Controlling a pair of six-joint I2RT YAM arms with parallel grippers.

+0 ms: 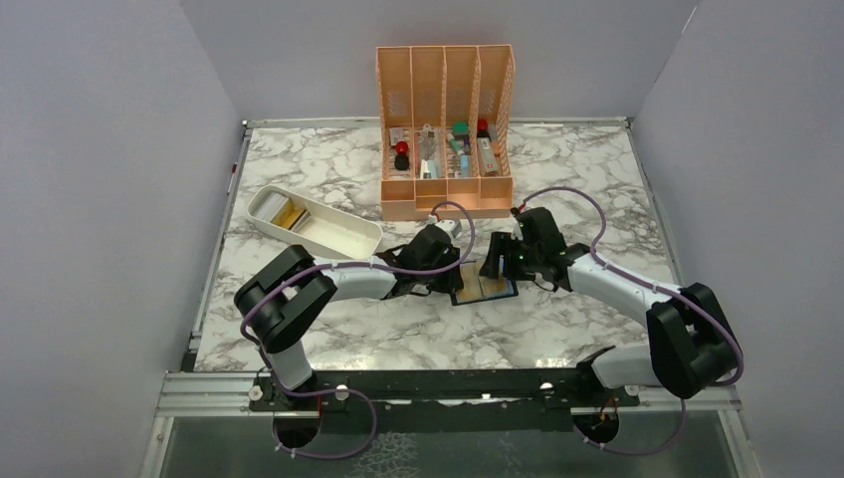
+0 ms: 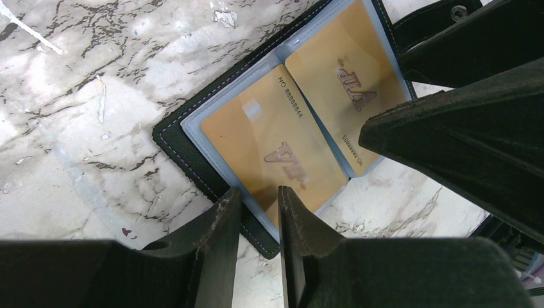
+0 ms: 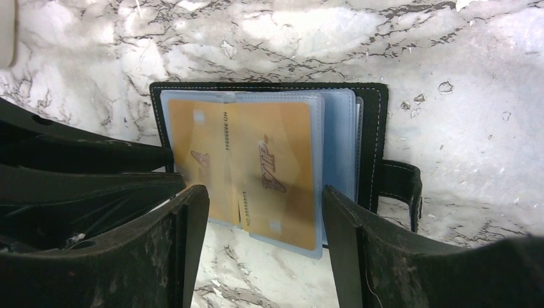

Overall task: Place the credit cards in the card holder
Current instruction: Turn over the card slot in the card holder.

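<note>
Seating cards seems the step in hand: the holder (image 1: 485, 290) lies open on the tabletop (image 1: 328, 329) between the arms, with two gold cards (image 3: 282, 160) in its sleeves. The right end effector (image 3: 266, 192) hovers released above them. The left end effector (image 2: 260, 192) sits nearly clenched at the holder's edge; I cannot tell whether it grips. The next move probably calls for nudging a card fully home.

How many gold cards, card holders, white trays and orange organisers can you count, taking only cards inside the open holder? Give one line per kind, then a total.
Gold cards: 2, side by side in the pockets
Card holder: 1
White tray: 1
Orange organiser: 1
Total: 5
</note>
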